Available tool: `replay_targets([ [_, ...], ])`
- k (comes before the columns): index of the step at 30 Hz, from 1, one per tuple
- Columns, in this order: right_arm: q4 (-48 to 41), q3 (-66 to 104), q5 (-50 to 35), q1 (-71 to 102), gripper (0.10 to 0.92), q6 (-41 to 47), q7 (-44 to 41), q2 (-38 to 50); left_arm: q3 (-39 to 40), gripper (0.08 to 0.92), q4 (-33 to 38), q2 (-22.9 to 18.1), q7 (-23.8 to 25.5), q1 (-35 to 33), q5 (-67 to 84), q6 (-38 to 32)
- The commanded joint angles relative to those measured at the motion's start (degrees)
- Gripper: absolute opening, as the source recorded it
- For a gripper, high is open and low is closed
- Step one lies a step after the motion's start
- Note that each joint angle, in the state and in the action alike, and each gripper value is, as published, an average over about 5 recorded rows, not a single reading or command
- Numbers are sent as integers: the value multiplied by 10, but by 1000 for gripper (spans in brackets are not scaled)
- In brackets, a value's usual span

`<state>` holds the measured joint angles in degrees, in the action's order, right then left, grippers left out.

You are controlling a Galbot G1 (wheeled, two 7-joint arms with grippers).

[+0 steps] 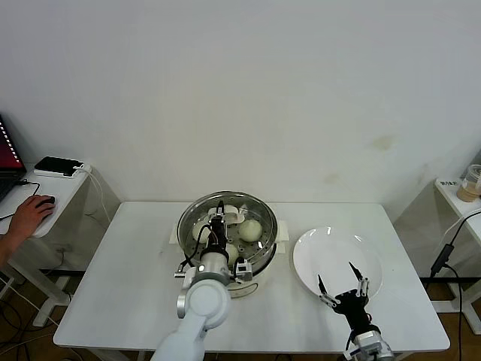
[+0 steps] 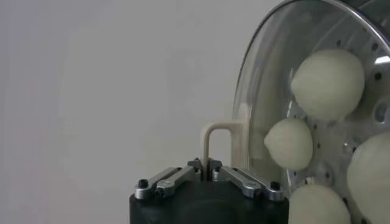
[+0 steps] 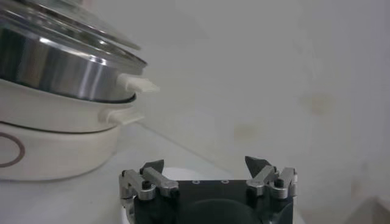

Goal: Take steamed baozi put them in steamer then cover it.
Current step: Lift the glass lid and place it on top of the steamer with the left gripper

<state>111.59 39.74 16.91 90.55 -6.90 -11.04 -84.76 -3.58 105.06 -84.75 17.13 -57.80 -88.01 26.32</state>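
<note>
**Ana:** Nearest the head camera are both arms. What is the left gripper (image 1: 218,223) doing?

**Ben:** It hangs over the steamer (image 1: 227,242), its fingers pinched together on the cream-white bar handle (image 2: 214,135) of the cover (image 2: 268,109). In the left wrist view the handle stands up right between the closed fingertips.

**Ana:** And the cover itself?

**Ben:** The clear glass lid is held tilted just above the steel pot, its metal rim off the pot's rim.

**Ana:** The buns?

**Ben:** The steamed baozi (image 2: 328,82) lie inside on the perforated tray, seen through the glass. Four show in the left wrist view; from the head view two are plain, the rest at least partly hidden by the gripper.

**Ana:** The right gripper (image 1: 342,286)?

**Ben:** Spread wide, holding nothing, poised over the near edge of the white plate (image 1: 331,252), which lies just to the right of the steamer on the white table (image 1: 135,286).

**Ana:** Anything else?

**Ben:** A person's hand (image 1: 26,218) rests on a mouse at the side desk, far left.
</note>
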Motion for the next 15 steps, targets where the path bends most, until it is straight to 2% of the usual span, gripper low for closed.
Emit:
replay_targets([
  [1, -1, -1, 2, 0, 823, -1, 1, 0, 6, 132, -9, -15, -1, -1, -15, -1],
  [15, -2, -5, 2, 0, 823, -2, 0, 0, 5, 132, -17, -19, -1, -3, -27, -5],
])
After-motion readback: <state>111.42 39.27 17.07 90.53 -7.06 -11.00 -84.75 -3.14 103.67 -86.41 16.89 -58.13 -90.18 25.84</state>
